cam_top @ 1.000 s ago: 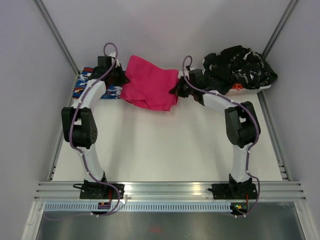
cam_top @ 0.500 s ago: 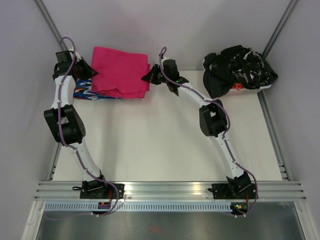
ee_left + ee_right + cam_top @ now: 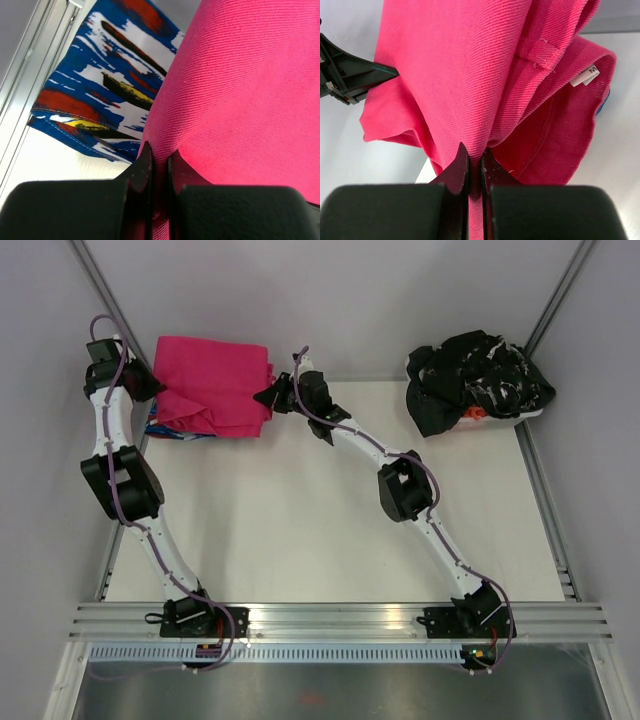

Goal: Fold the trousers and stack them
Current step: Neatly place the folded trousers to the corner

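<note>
Both claws are clenched on cloth. On the overhead camera, my left claw [image 3: 150, 390] and my right claw [image 3: 268, 397] each pinch one end of the trousers [image 3: 213, 380], a folded magenta bundle held between them. Its lower edge lies over the patterned garment [image 3: 165, 427] just below the left claw. I judge the folding done and the stacking close. What's left is to settle the bundle on that garment and let go. Whether it rests there already I cannot tell. The black clothes [image 3: 478, 380] lie well off to the right of the right claw, on the table [image 3: 300, 530].

On the left wrist camera, the left claw [image 3: 159, 157] has its jaws squeezed on a ridge of the trousers [image 3: 240, 90]. The patterned garment [image 3: 100, 85] shows beyond the tips to the left. I can read no writing here.

On the right wrist camera, the right claw [image 3: 474, 160] grips a fold of the trousers [image 3: 455, 65], with doubled layers beyond its tips. A white size tag [image 3: 584, 76], up and right of the tips, reads "M". No brand shows.
</note>
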Robot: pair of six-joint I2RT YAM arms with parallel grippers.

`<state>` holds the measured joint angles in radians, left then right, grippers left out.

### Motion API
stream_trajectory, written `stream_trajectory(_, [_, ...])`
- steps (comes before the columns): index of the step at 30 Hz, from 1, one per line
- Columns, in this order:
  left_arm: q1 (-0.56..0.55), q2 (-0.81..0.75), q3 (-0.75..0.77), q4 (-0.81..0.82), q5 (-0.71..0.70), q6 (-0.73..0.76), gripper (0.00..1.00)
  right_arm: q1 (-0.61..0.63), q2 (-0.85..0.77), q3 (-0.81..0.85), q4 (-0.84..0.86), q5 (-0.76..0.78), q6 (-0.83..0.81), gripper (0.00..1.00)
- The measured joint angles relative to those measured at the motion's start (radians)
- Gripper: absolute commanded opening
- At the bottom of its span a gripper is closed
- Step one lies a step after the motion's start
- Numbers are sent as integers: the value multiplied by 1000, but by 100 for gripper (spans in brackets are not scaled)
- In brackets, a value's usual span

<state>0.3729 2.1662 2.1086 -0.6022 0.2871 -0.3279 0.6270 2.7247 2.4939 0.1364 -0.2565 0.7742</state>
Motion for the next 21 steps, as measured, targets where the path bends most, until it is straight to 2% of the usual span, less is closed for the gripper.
stream_trajectory(9, [29, 113, 5, -3, -18, -3, 2, 31, 101, 28, 73, 48, 26, 0])
stream_trajectory(21, [37, 208, 88, -10, -23, -42, 2, 53, 123, 48, 97, 106, -24, 0])
